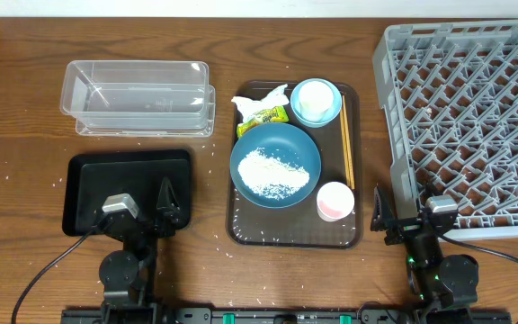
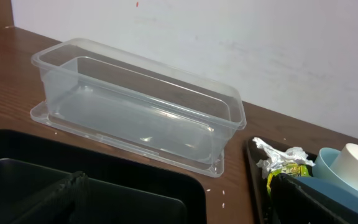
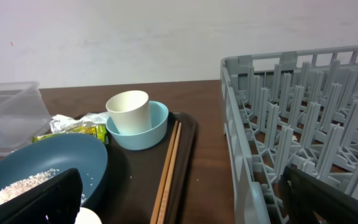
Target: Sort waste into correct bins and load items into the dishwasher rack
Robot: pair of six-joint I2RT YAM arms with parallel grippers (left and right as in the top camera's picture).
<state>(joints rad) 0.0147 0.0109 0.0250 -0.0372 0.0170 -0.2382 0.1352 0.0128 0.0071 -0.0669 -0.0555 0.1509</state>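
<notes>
On the brown serving tray (image 1: 241,229), mid-table: dark-blue bowl (image 1: 275,144) with rice (image 1: 275,173) at centre; napkin (image 1: 261,99) and wrapper (image 1: 268,115) at 11 o'clock; pale-blue bowl with white cup (image 1: 316,101) in it at 1; white cup (image 1: 334,200) at 5; chopsticks (image 1: 347,144) along 3. Clear tub (image 1: 138,97) at 10 o'clock of it, black tray (image 1: 129,180) at 8, rack (image 1: 475,117) at 3. Left gripper (image 1: 142,214) over black tray, right gripper (image 1: 407,220) by rack's near corner, both spread wide, empty.

The surface (image 1: 16,117) is brown with dark wood grain. The tub (image 1: 138,97) is clear, the bin tray (image 1: 84,193) black, and the lattice rack (image 1: 466,108) grey. The serving tray (image 1: 241,229) is dark brown. The rice bowl (image 1: 239,160) is dark blue and the rice (image 1: 275,173) white. One cup (image 3: 157,124) is white, in a pale-blue bowl; the other cup (image 1: 335,200) is white with a pink inside. The printed wrapper (image 1: 266,116) is yellow-green, the napkin (image 1: 263,97) white, and the chopsticks (image 1: 347,144) tan.
</notes>
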